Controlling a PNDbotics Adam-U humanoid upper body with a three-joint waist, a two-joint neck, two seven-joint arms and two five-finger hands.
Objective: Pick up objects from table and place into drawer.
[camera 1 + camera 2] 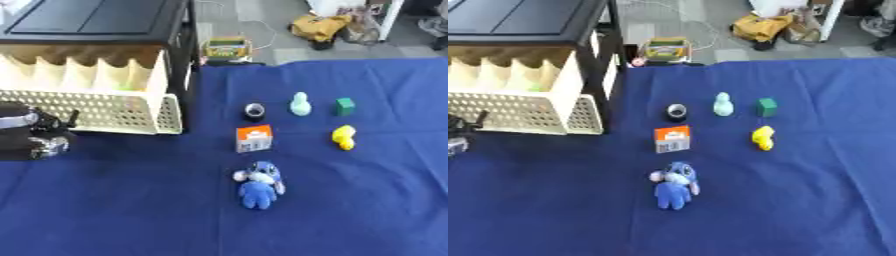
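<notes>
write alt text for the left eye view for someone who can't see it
Six small things lie untouched on a blue tablecloth: a blue plush toy, an orange box, a roll of black tape, a pale green figure, a green cube and a yellow toy. The robot's left hand is by the cream drawer.

Twin head views, steeply downward, sharing the blue table [350, 210].

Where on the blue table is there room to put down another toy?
Bare blue cloth spreads left of the blue plush toy, below the open drawer, and along the right beyond the yellow toy. It is crowded mid-table: orange box, black roll, pale green figure, green cube.
</notes>
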